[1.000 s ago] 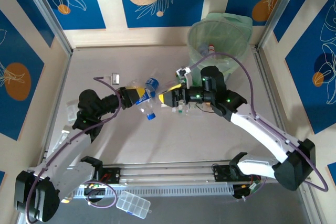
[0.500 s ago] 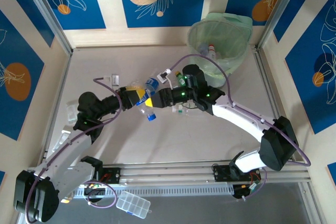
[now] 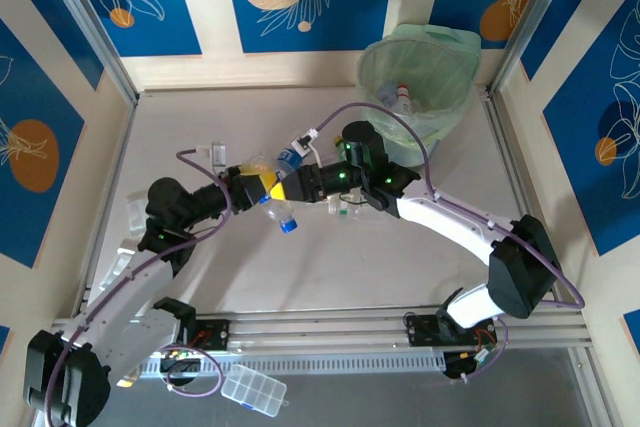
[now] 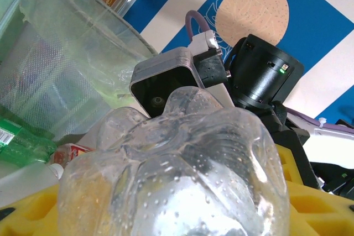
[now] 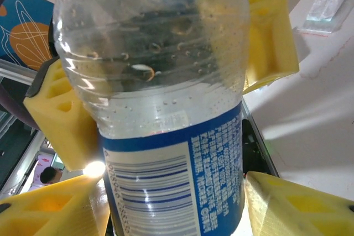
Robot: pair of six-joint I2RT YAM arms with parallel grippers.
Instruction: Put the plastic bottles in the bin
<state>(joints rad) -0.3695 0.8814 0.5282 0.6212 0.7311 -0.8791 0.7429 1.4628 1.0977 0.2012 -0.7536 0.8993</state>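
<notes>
Left fingers [image 5: 268, 37] clamp the held bottle [image 5: 166, 109] on its clear unlabelled part, one yellow pad on each side; right fingers [image 5: 298, 205] are spread to bottle width, one on each side of the blue label and right at its surface, and you cannot tell whether they press; table [image 3: 350, 267] carries everything, and at its middle your left gripper [image 3: 262, 185] and right gripper [image 3: 285, 190] meet nose to nose; bin [image 3: 455, 47] stands at the far right corner, well apart from the held bottle, with a couple of bottles [image 3: 403, 97] inside; green bottle [image 4: 16, 145] and red-labelled bottle [image 4: 72, 153] lie on the table near the bin's base, just beside each other.
</notes>
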